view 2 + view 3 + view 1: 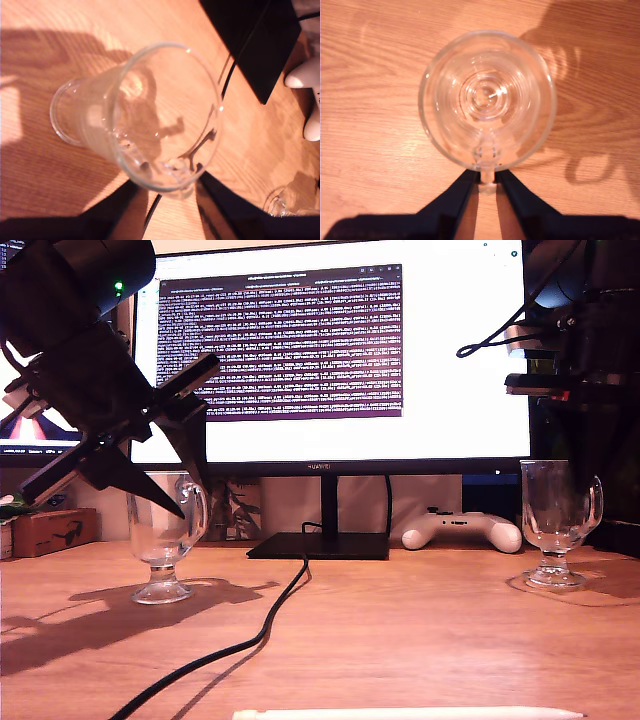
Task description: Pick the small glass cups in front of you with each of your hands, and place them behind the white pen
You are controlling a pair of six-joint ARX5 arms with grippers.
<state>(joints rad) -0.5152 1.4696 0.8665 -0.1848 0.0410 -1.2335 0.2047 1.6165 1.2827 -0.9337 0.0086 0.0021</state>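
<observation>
While both cups stand on the desk, nothing is lifted yet.
First cup point(165, 535): exterior view's left; my first gripper point(170, 192) has spread jaws flanking its handle.
Second cup point(487, 100): exterior view's right; my second gripper point(486, 190) has parted jaws straddling its handle, unclosed.
White pen point(410, 713): lying along the near desk edge.
Risk: a handle pinch may let a cup swing; the black cable point(265, 630) could snag its foot.

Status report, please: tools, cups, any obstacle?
My first tool open at one glass cup handle. My second tool open above other glass cup. Both stand upright. Black cable between them, touching neither.
</observation>
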